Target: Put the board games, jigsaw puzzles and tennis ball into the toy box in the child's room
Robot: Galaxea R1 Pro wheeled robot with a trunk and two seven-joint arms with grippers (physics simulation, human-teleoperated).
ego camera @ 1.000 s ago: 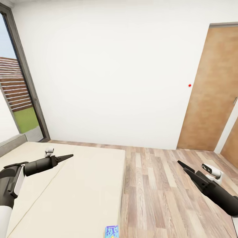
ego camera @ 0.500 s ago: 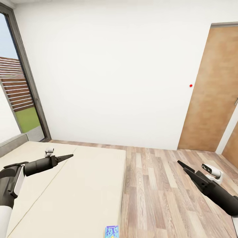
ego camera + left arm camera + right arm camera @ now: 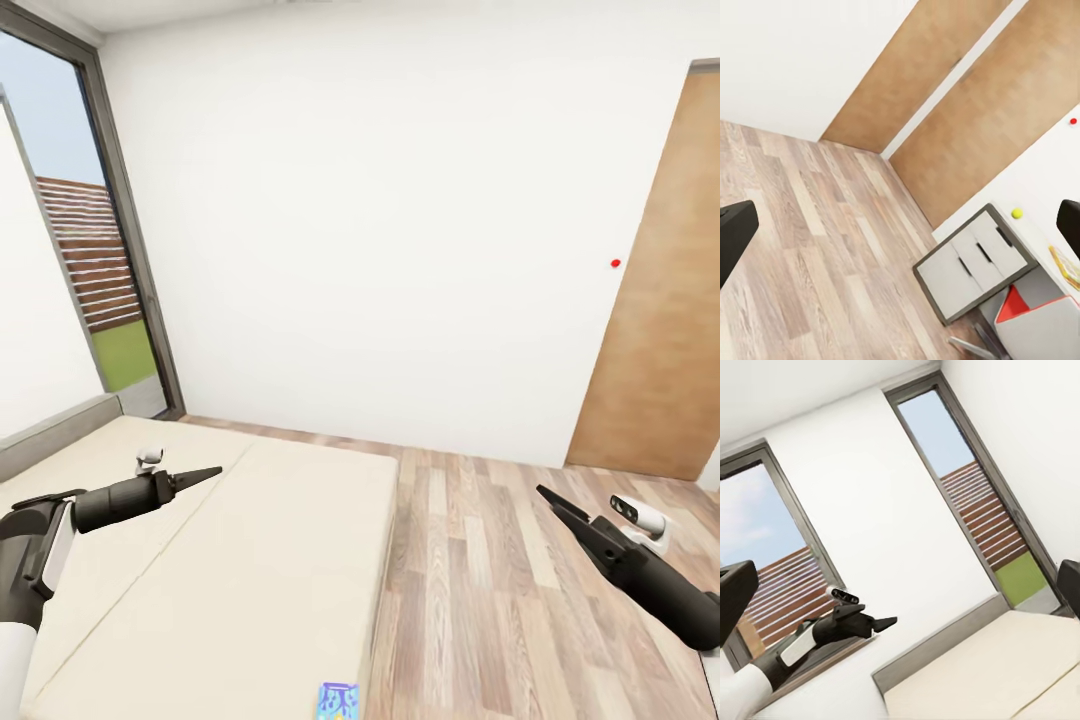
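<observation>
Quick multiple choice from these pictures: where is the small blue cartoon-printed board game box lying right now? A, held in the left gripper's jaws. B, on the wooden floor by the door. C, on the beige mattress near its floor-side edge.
C: in the head view the small blue cartoon-printed board game box lies on the beige mattress of the bed, close to the edge beside the wooden floor.

Bright, even, sharp renders; perhaps faint shadows
</observation>
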